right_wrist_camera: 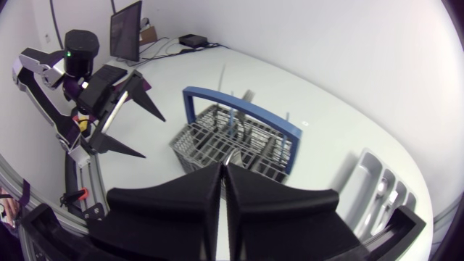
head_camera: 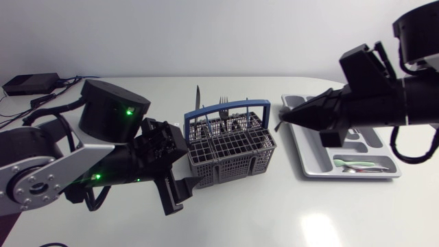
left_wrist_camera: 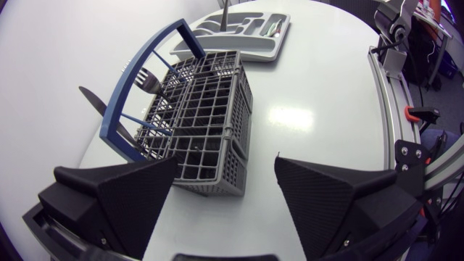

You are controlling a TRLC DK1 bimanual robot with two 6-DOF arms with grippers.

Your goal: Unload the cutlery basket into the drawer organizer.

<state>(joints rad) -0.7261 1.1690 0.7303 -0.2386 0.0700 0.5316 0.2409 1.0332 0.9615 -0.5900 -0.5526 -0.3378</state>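
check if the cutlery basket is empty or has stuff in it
Not empty: a knife and a fork stand upright in the cutlery basket, poking above its rim.

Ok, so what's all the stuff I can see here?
basket: one, grey with blue handle, middle of table.
knife: one, dark, upright in basket.
fork: one, grey, upright in basket.
organizer: one, grey, right of basket.
pale green cutlery: about two, lying in organizer.
black box: one, table's far left corner.
left gripper: one, black, open, at basket's end.
right gripper: one, black, shut on thin utensil, between basket and organizer.
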